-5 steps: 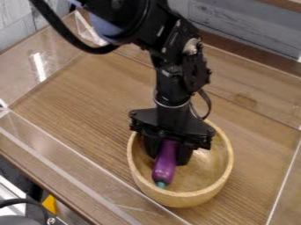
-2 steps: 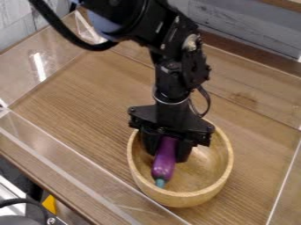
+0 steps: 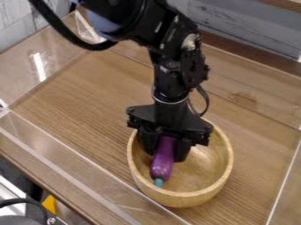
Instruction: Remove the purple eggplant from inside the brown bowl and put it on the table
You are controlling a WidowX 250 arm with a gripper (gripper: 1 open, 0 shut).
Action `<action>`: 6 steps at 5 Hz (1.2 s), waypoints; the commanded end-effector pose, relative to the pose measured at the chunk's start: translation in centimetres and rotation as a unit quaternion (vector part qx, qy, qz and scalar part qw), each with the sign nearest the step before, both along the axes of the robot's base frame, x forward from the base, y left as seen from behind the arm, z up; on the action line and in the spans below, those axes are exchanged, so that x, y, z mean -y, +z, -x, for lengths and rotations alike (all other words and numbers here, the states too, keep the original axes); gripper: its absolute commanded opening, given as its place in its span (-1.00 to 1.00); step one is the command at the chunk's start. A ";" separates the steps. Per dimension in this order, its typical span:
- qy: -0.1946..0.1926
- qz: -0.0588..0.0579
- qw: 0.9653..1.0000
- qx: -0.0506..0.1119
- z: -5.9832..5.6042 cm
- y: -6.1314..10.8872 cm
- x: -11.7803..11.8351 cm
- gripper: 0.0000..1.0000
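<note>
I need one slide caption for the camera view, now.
Robot gripper closed on the purple eggplant inside the brown bowl.

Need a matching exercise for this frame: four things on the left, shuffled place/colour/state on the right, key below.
1. eggplant
2. bowl
3. gripper
4. table

A. brown wood grain, under the bowl
B. black, closed on the eggplant
C. purple, teal tip pointing toward the camera side
D. round, light tan, around the eggplant

Pairs: 1-C, 2-D, 3-B, 4-A
</note>
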State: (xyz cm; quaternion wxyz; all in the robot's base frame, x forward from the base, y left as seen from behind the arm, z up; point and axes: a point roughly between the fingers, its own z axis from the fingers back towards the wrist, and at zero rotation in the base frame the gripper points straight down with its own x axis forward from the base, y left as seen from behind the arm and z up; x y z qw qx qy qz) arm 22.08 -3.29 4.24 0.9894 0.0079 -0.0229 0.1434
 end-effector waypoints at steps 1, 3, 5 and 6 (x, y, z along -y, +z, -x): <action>0.005 0.003 0.999 0.035 -1.2 1.6 -0.1 -1.00; 0.010 0.003 0.999 0.032 -1.1 1.8 -0.2 -1.00; 0.015 0.002 0.999 0.030 -0.9 2.0 -0.4 -1.00; 0.018 0.002 0.999 0.029 -0.8 2.1 -0.5 -1.00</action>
